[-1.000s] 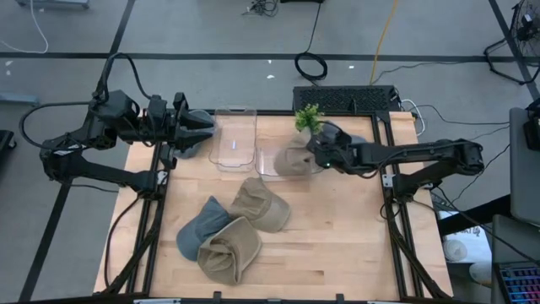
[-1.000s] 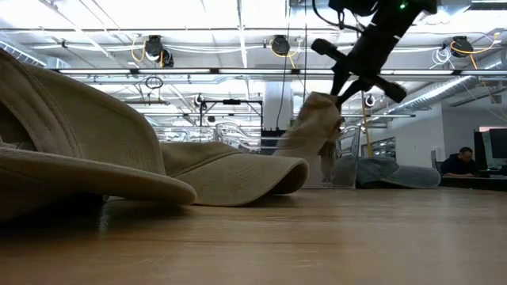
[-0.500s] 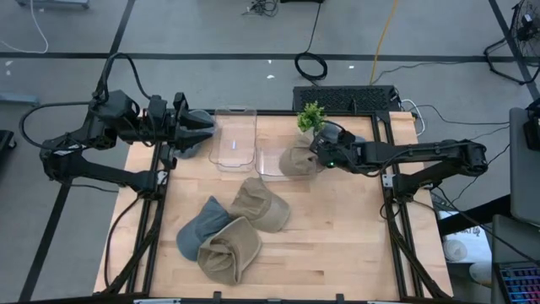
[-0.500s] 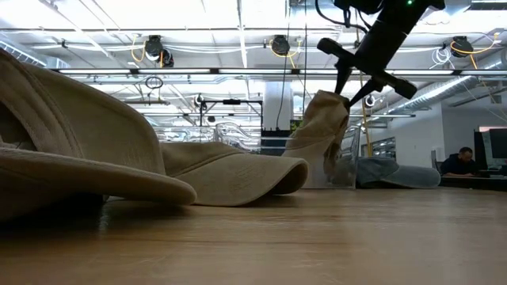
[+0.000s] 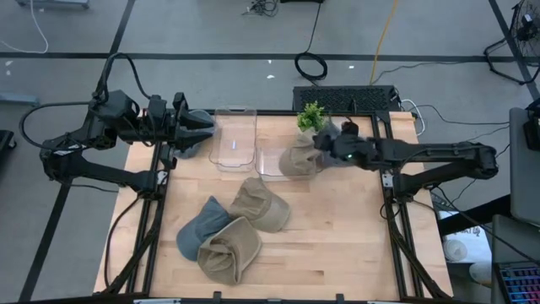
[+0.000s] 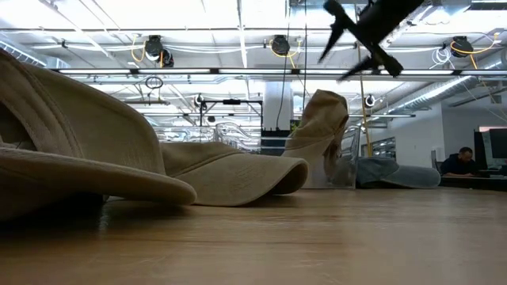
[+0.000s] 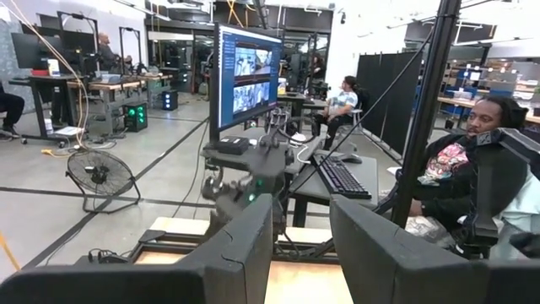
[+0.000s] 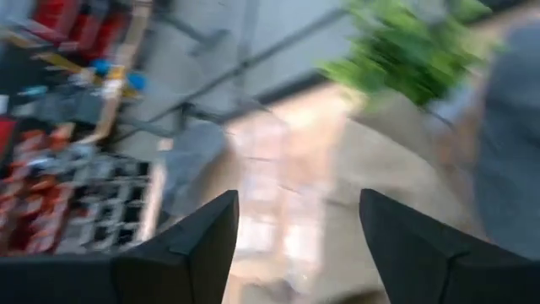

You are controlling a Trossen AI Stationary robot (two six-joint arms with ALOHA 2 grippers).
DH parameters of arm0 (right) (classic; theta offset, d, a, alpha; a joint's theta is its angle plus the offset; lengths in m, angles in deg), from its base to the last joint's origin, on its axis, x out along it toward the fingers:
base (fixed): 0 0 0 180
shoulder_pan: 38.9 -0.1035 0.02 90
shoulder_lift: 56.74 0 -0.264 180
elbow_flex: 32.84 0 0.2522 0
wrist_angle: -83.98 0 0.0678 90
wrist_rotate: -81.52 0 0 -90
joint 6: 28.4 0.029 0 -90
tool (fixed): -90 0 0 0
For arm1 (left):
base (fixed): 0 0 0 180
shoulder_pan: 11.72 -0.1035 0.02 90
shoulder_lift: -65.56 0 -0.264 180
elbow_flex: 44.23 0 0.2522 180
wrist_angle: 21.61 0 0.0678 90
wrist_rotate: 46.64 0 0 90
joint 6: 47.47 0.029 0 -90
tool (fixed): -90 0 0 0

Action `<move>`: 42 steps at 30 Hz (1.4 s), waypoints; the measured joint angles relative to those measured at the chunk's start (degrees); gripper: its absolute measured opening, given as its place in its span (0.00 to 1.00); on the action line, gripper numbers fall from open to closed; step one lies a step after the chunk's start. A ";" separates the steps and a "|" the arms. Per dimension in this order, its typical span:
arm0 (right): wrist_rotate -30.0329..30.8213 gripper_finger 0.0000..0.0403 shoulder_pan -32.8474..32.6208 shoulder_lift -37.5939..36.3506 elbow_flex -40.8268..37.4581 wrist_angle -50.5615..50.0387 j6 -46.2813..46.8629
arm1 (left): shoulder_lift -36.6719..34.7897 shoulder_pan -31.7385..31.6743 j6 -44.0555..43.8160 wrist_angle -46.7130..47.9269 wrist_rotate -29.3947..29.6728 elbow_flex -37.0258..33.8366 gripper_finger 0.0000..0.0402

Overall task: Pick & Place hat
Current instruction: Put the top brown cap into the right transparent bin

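The tan hat sat slumped in the clear bin. The right gripper hung just beside the hat, fingers apart, empty. The left gripper waited beyond the bin, fingers slightly apart.

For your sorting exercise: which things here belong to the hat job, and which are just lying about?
Job:
tan hat at the right bin
tan hats
grey hat
left bin
right gripper, open
left gripper

Lying about:
plant
floor cables
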 joint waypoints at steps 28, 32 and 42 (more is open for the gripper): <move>-8.11 0.49 -0.09 -5.69 0.02 38.05 -76.44 | 0.00 0.00 -13.35 -0.46 6.13 0.00 0.32; -11.70 0.49 -0.43 -5.69 0.02 40.65 -82.75 | 0.00 0.00 -17.32 -0.46 8.44 0.00 0.32; -12.86 0.49 -5.65 -5.64 0.04 42.78 -104.93 | 0.02 0.00 -23.54 -0.44 12.52 0.00 0.32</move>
